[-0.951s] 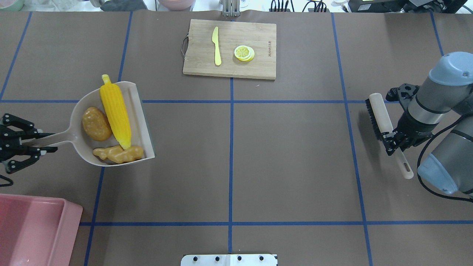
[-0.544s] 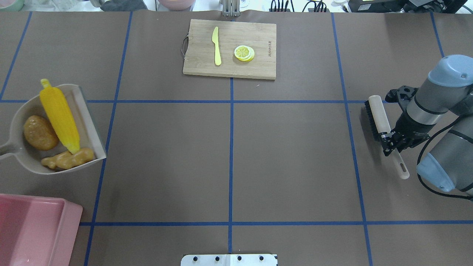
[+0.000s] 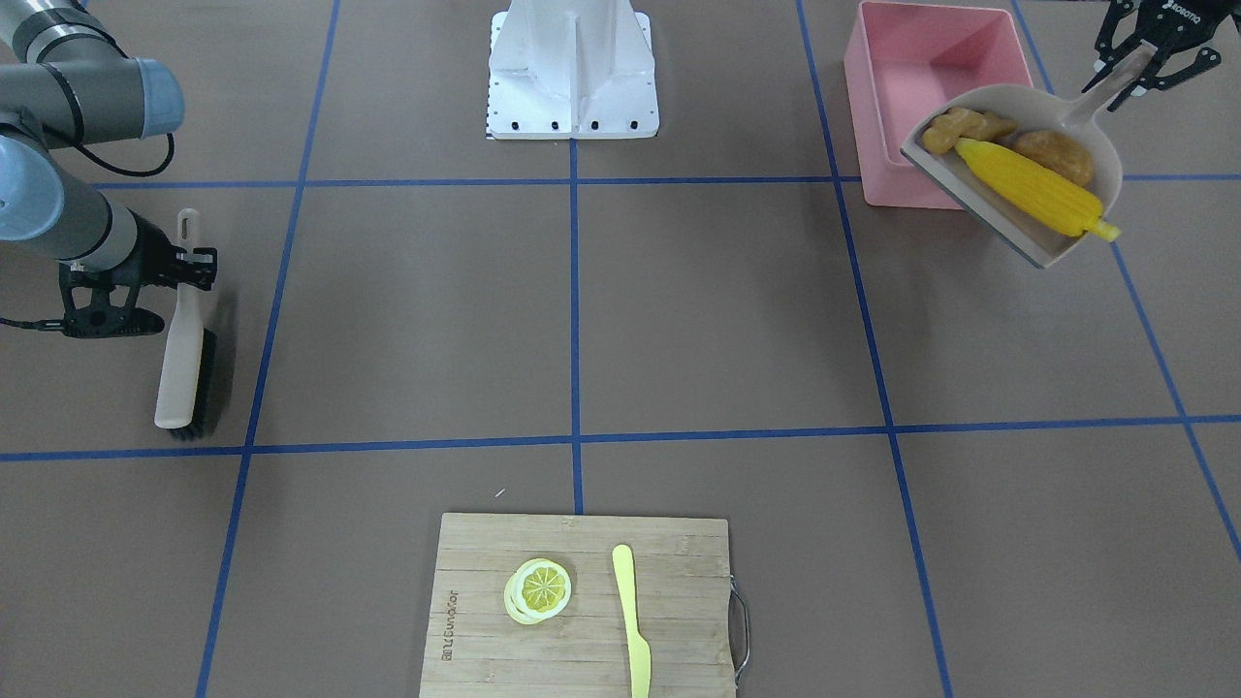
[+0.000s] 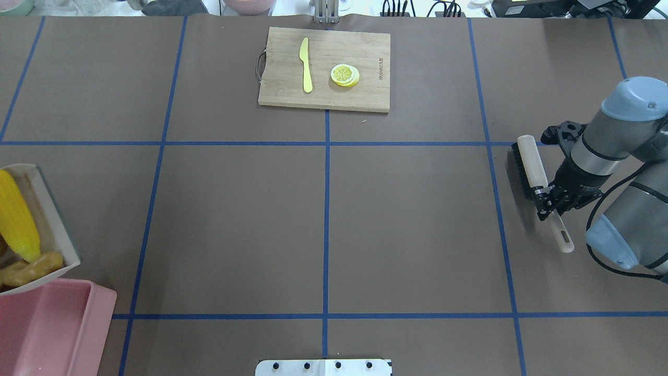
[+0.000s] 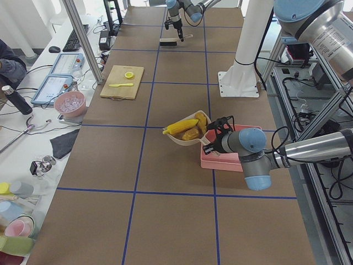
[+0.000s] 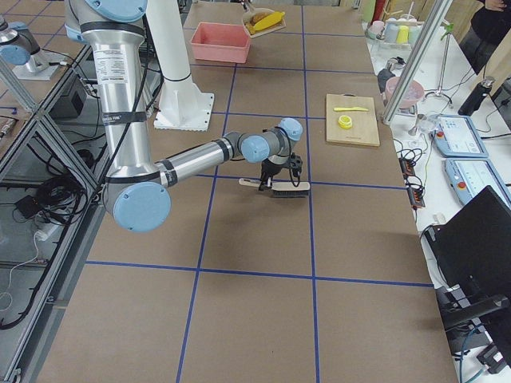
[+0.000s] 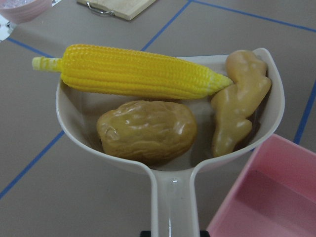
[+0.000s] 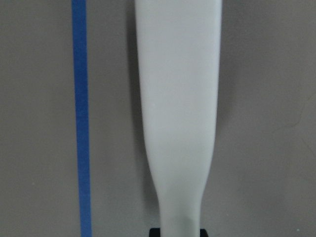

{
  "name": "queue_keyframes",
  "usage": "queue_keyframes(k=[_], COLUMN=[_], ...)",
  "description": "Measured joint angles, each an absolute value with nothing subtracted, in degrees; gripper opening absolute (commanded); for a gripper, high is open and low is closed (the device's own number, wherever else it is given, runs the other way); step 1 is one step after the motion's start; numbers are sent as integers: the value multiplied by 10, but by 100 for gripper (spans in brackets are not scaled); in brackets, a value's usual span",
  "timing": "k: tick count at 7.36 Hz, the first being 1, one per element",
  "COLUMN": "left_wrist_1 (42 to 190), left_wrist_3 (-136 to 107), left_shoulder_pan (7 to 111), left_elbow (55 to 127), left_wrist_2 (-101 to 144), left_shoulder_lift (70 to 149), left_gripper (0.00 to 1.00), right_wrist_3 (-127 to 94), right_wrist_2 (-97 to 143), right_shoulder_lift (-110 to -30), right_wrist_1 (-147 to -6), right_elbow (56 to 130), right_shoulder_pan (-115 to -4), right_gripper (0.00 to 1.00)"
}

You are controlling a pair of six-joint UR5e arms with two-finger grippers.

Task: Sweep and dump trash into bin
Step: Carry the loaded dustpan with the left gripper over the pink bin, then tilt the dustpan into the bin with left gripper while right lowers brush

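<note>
In the overhead view the beige dustpan [image 4: 49, 219] is cut off by the left edge, so that only part of the corn cob [image 4: 15, 214] and of the ginger root [image 4: 34, 266] shows, the potato is all but out of sight, and the left gripper does not appear. The front-facing view supplies what is missing: the left gripper [image 3: 1149, 44] has its fingers closed on the end of the dustpan's handle, and all three toy foods lie in the pan, the potato [image 3: 1057, 152] nearest the handle, the corn across the middle with its tip past the rim. The pan overlaps one corner of the pink bin [image 3: 931, 58]; the left wrist view shows that corner below the pan's rim beside the ginger. The right gripper [image 4: 548, 196], well apart at the other end of the table [image 4: 407, 224], is clamped on the handle of a brush [image 4: 532, 162]; its wrist view shows only the pale handle, and whether the bristles touch the table cannot be told. A cutting board [image 4: 360, 94] at the far side carries a knife [image 4: 306, 65] and a lemon slice [image 4: 344, 74].
</note>
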State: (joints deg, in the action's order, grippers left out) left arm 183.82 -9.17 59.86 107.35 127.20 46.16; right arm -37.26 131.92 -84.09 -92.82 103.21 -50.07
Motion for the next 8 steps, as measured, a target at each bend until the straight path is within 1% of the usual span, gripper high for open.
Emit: queue_keyframes(k=[2, 4, 5, 6, 7, 8], left_wrist_1=[1864, 1884, 1890, 1895, 1900, 1903], left_wrist_3=[-101, -104, -103, -101, -99, -99], left_shoulder_pan=[616, 626, 628, 629, 629, 629], left_elbow=[1073, 1070, 1069, 1068, 1068, 1068], left_wrist_2=[1329, 1363, 1376, 1390, 1407, 1425], left_shoulder_lift=[411, 377, 364, 352, 340, 328], left_gripper=[24, 23, 23, 21, 21, 21], right_wrist_3=[-373, -373, -373, -373, -378, -383], right_wrist_2=[1321, 1321, 1322, 1323, 1324, 1324], right_shoulder_lift=[-839, -838, -838, -835, -828, -824], right_wrist_1=[-928, -928, -928, -928, -928, -928], right_elbow=[1027, 1024, 1023, 1019, 1013, 1009], right_shoulder_pan=[-500, -500, -500, -500, -499, -499], right_gripper=[0, 0, 7, 31, 33, 44])
